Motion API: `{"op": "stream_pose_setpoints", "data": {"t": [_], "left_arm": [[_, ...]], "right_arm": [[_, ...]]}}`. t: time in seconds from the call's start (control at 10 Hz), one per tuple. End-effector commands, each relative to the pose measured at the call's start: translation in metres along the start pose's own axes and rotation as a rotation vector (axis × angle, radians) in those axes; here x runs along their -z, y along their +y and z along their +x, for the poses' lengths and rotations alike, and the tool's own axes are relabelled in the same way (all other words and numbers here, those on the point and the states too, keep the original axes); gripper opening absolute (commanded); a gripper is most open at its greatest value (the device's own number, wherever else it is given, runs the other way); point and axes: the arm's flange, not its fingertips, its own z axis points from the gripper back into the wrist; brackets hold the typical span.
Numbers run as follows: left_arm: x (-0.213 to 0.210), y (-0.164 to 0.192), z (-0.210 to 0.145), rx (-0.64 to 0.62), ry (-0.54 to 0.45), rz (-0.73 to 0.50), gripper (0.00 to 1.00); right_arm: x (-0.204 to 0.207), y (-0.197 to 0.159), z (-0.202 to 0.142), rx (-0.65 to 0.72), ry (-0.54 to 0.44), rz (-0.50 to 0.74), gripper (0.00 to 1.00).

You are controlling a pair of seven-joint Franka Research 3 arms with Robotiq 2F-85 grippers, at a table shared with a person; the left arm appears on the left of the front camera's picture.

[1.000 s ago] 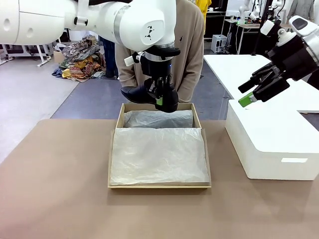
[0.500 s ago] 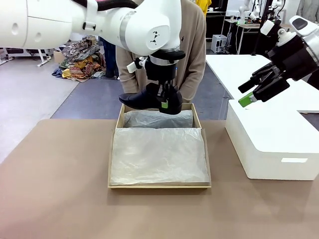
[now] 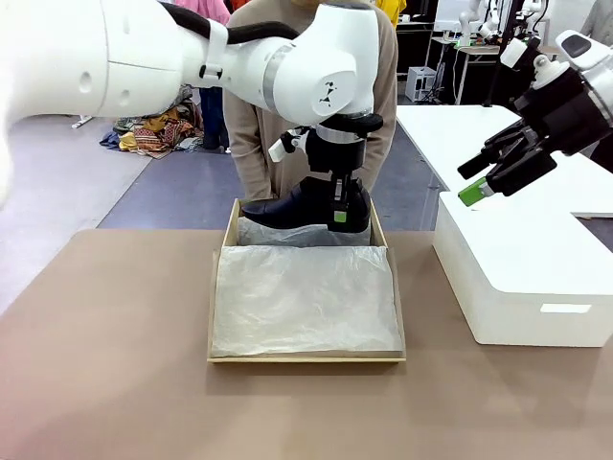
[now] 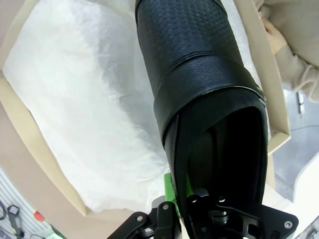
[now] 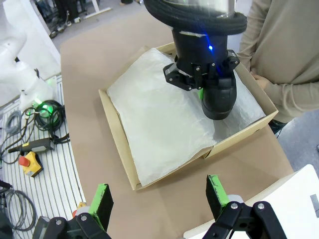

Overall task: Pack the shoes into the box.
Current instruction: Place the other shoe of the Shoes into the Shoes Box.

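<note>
Lowered and shifted a little to the right against a second earlier: black shoe [image 3: 287,209], then hanging clear above the far rim of the box [image 3: 213,316], brought down to rim level over the far end, toe pointing to the robot's left. Could not tell whether the sole touched the paper. Gripped at the heel by the left gripper [image 3: 337,213], jaws pinched nearly together on the back rim of the shoe opening, one green pad inside and one outside. Stayed where it was: right gripper [image 3: 467,182], spread wide and holding nothing, above the near corner of the white box [image 3: 527,278].

Lined throughout with crinkled white tissue paper [image 3: 306,297], that brown cardboard box; lay flat on the brown table [image 3: 105,355], with nothing resting on the near sheet. Stood just to the right of it, apart, the white box, closed. Close behind the far rim, a person [image 3: 383,125] in a beige top, one hand [image 4: 271,35] near the box edge.
</note>
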Motion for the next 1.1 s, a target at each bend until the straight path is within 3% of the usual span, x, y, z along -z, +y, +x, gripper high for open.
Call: {"op": "stream_pose_setpoints", "data": {"t": [0.0,1.0], "left_arm": [[-0.003,-0.004,-0.008,-0.105,-0.056,-0.002,0.0],[0.033,-0.01,-0.009,-0.191,-0.086,0.024,0.0]], "right_arm": [[0.002,-0.002,0.001,-0.02,-0.036,0.013,1.0],[0.002,-0.002,0.001,-0.02,-0.036,0.013,1.0]]}}
